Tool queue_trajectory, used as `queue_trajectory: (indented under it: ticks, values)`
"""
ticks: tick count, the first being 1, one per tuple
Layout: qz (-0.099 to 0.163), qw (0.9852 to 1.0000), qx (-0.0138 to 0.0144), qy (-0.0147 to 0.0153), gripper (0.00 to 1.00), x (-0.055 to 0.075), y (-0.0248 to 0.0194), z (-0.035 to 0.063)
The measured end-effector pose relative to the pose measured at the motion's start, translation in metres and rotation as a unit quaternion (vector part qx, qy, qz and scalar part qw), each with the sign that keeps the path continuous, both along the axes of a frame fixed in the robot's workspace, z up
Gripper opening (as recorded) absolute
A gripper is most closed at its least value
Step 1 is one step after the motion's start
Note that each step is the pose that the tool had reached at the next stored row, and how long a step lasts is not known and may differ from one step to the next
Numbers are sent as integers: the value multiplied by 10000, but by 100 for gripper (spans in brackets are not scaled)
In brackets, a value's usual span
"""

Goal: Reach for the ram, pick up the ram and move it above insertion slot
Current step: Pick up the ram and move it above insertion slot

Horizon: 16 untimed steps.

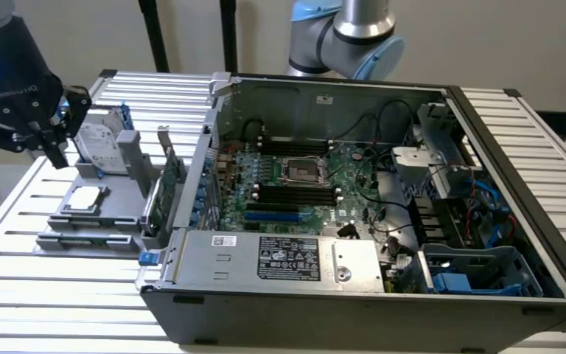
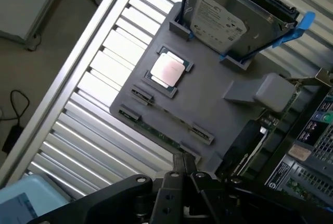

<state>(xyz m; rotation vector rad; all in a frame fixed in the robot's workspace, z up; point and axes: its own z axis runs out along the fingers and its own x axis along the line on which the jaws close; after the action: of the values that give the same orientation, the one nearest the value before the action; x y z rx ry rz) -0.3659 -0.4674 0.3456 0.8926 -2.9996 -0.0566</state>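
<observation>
Grey plastic parts tray (image 1: pixel 116 221) (image 2: pixel 218 94) sits on a slatted aluminium table (image 1: pixel 18 273) (image 2: pixel 104 73), at the exterior view's left of an open computer case (image 1: pixel 519 184). The ram (image 2: pixel 156 132), a thin green stick, stands on edge in a clipped slot along one edge of the tray. A bare processor (image 1: pixel 85 198) (image 2: pixel 167 71) rests just beside it. A silver hard drive (image 1: pixel 99 144) (image 2: pixel 223 18) stands upright in the tray in its blue bracket.

The black gripper (image 1: pixel 57 153) (image 2: pixel 183 165) hangs over the tray next to the hard drive. It is raised clear of the ram, its jaws drawn close together and holding nothing. In the wrist view its tips point toward one end of the stick.

A wider green card (image 1: pixel 172 184) stands on edge between the tray and the case. Inside the case, the motherboard's (image 1: pixel 352 166) dark memory slots (image 1: pixel 298 195) lie well apart from the gripper.
</observation>
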Motion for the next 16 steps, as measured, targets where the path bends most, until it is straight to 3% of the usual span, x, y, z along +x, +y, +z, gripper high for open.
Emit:
queue_trajectory:
  ticks: [4,8,12,16]
  values:
    - [368,9993,0,0,11,0,0,-8]
    - [727,9974,0,0,11,0,0,-15]
    - [1091,9940,0,0,11,0,0,-19]
    - [1448,9895,0,1,11,0,0,-20]
